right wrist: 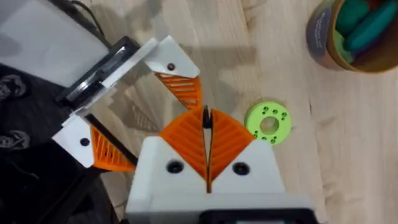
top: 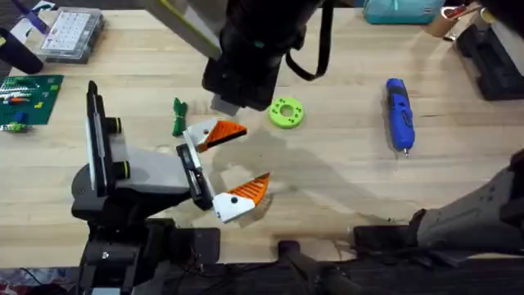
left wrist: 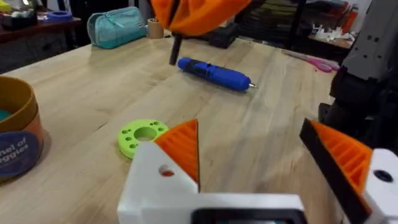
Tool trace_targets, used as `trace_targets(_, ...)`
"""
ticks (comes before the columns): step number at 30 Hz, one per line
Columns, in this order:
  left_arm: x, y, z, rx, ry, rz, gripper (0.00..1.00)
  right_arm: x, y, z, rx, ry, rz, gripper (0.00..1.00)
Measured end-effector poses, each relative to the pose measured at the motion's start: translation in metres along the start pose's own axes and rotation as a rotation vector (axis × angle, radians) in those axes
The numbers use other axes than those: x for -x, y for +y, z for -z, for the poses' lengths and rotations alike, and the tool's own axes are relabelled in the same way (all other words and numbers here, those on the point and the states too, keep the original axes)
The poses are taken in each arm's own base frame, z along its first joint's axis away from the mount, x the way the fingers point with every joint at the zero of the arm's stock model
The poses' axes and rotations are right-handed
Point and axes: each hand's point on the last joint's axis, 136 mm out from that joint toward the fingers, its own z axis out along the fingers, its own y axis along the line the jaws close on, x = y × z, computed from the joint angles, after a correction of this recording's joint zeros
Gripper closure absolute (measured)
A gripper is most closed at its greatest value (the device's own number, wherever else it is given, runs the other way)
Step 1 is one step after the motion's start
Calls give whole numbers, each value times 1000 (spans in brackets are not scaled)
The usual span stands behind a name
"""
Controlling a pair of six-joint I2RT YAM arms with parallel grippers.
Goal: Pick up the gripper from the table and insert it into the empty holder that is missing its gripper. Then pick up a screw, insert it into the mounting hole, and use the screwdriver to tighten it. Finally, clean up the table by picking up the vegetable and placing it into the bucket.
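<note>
Overhead, we see a pale wooden surface [top: 344, 176]. The left tool [top: 235, 166] lies low over the near-left part of the surface, its white-and-orange fingers spread wide with nothing between them. Just beyond it lies the small dark-green vegetable [top: 178, 117], and a lime-green ring [top: 286, 112] sits near the middle. The blue screwdriver [top: 399, 113] lies toward the right side. A clear compartment box [top: 72, 34] sits at the far-left corner.

In the left wrist view, we see the screwdriver [left wrist: 214, 73] lying flat beyond the ring [left wrist: 142, 135]. The yellow-orange bucket [left wrist: 17, 134] stands at the side, and a teal pouch [left wrist: 116, 25] rests at the far edge, with dark room clutter behind.

In the right wrist view, the right tool [right wrist: 207, 127] has its orange pads pressed together, holding a thin dark stick-like item. Beyond it are the left tool [right wrist: 140, 121], the ring [right wrist: 268, 122] and the bucket [right wrist: 348, 34], which holds teal-green rounded pieces [right wrist: 364, 22].
</note>
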Motion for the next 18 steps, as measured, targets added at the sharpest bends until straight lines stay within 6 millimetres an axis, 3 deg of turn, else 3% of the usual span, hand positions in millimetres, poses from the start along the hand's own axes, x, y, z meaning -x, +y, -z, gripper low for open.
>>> trace_targets(18, 0, 0, 0, 0, 0, 0, 9, 0, 18, 0, 86, -15, 236, 995)
